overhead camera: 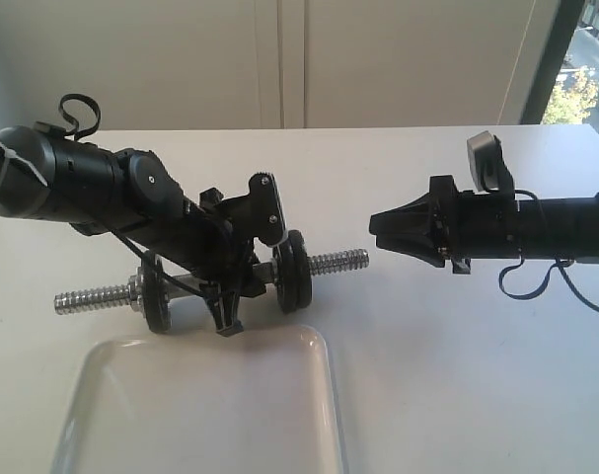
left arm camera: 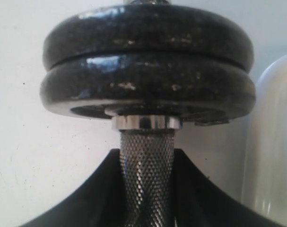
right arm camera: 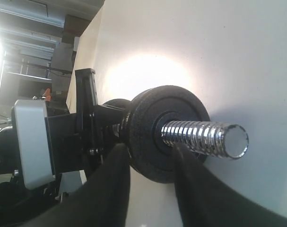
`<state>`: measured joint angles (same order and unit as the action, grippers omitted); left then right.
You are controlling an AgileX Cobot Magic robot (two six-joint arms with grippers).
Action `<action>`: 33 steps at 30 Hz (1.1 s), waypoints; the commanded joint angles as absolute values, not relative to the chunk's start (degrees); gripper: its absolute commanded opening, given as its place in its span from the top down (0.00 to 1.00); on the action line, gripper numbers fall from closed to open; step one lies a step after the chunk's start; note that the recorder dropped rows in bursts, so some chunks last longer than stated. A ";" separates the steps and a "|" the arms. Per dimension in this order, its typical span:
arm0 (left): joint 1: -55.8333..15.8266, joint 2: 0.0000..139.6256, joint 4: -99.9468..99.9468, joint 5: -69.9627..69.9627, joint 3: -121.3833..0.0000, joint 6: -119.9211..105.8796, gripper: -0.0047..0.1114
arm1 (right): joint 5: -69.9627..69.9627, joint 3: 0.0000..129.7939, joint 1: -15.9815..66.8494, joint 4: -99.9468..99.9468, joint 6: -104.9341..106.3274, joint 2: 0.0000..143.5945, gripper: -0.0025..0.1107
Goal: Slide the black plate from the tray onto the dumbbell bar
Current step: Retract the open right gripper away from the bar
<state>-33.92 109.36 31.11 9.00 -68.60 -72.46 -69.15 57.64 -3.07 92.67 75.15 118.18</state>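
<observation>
Black plate [overhead camera: 302,274] seated on the dumbbell bar [overhead camera: 338,262], clear of the tray [overhead camera: 210,415].
You find the bar across the middle of the white bench [overhead camera: 457,375], roughly parallel to its front edge. The plate is the outer of two discs on the end toward the right edge, with bare thread beyond it. The left gripper [overhead camera: 225,318] pinches the bar's knurled centre. The right gripper [overhead camera: 375,225] hangs just off the threaded tip, jaws slightly apart, holding nothing. The tray lies at the front edge, left of centre. Beyond the far edge you see pale wall panels [overhead camera: 279,59] and, at the far right corner, a window [overhead camera: 585,79].
</observation>
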 commanded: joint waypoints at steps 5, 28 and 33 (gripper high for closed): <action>-33.86 106.47 34.27 9.04 -69.99 -71.89 0.96 | -69.96 57.90 -3.47 93.34 76.18 117.64 0.71; -33.86 109.32 32.45 13.64 -69.99 -71.89 0.58 | -69.96 57.90 -3.47 94.35 76.18 117.53 0.72; -33.86 109.58 32.45 13.00 -69.99 -71.89 0.58 | -69.96 57.90 -3.47 94.35 76.28 116.30 0.78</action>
